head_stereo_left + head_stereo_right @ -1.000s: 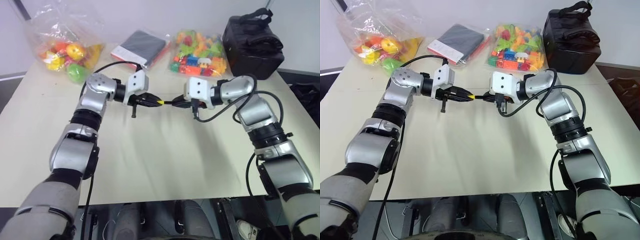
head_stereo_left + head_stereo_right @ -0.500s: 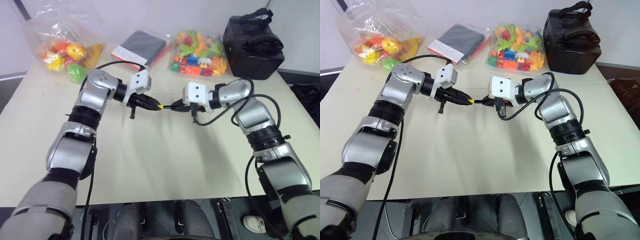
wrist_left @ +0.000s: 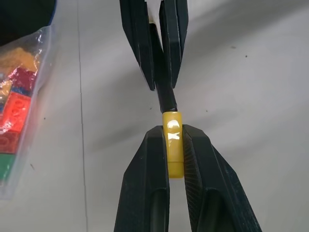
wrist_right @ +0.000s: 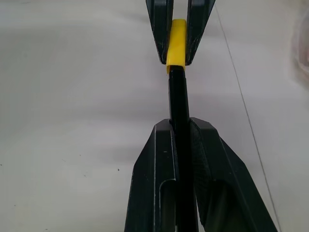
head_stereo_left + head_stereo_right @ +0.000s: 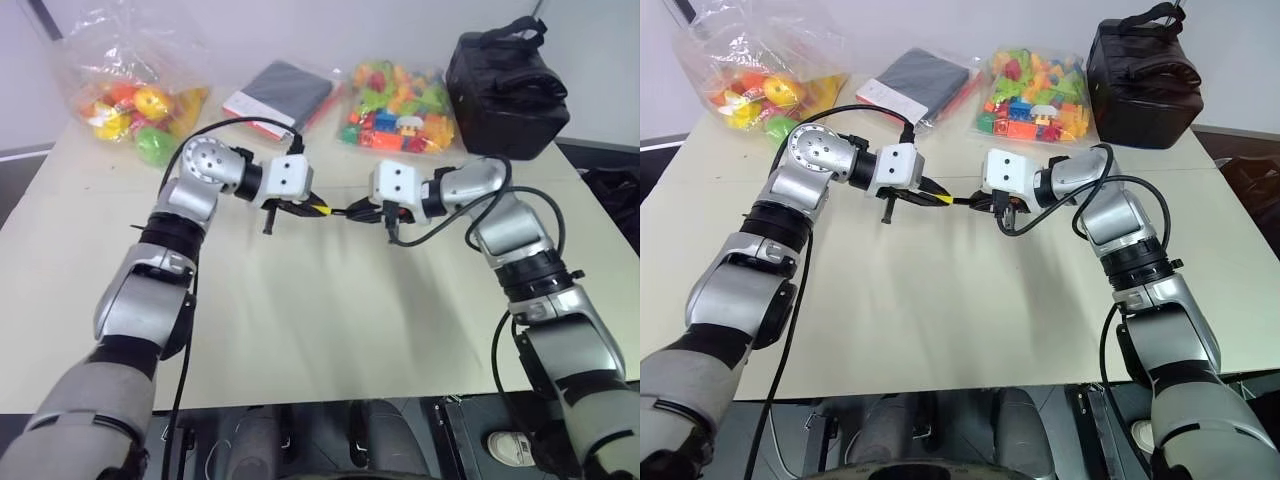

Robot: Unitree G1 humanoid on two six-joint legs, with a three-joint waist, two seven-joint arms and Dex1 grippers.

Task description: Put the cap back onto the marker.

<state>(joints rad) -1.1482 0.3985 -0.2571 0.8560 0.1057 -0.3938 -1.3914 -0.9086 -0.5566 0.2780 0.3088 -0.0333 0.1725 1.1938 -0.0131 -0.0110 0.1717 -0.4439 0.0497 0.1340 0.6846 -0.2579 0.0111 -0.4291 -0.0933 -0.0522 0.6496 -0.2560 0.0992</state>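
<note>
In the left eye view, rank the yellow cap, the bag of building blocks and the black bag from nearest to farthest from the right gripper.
1. The yellow cap: just off the right gripper, on its left, pinched in the left gripper.
2. The bag of building blocks: behind the gripper on the table.
3. The black bag: back right corner.

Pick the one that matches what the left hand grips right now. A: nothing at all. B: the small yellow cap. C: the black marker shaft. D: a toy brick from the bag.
B: the left hand is shut on the yellow cap, which meets the end of the marker held by the right hand.
</note>
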